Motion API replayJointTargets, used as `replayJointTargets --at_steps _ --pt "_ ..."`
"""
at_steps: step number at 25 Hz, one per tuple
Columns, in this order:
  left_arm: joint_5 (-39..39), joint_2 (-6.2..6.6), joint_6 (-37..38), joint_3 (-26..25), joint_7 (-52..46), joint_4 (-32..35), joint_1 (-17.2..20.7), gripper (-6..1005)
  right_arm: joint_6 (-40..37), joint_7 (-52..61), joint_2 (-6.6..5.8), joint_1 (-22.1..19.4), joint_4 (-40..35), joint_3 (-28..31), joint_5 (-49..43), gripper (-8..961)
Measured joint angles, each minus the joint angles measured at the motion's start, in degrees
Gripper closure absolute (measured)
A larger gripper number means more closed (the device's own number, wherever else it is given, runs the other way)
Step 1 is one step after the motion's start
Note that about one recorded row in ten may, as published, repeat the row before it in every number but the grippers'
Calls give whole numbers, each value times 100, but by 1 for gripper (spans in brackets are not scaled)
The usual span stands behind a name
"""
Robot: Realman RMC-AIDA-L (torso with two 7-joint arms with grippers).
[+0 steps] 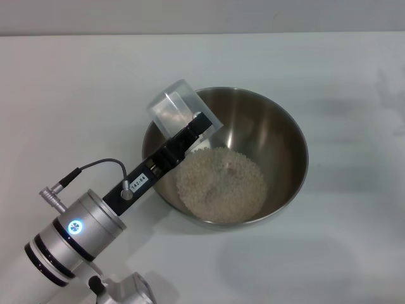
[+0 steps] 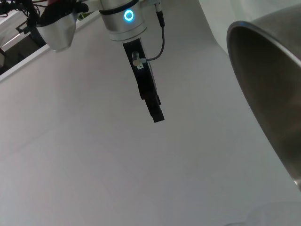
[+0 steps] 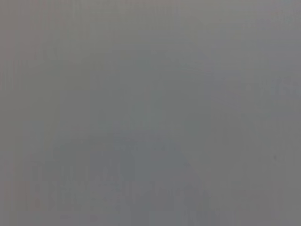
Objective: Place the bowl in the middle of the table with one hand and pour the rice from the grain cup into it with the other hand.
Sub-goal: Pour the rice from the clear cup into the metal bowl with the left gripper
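Over the bowl rim, tipped grain cup in left gripper.

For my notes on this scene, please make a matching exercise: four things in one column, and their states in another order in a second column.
Things:
1. grain cup
2. rice
3. bowl
4. left gripper

States:
A. lies as a heap at the bottom of the bowl
B. stands on the white table, upright
C. held tipped on its side over the bowl's rim
D. shut on the cup, reaching over the bowl's near rim

Pairs: 1-C, 2-A, 3-B, 4-D
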Motion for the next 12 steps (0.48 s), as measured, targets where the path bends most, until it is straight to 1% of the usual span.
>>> replayJointTargets --at_steps 12 --pt "0 0 61 -14 -53 -85 78 922 2 -26 1 -24 -32 -3 -7 391"
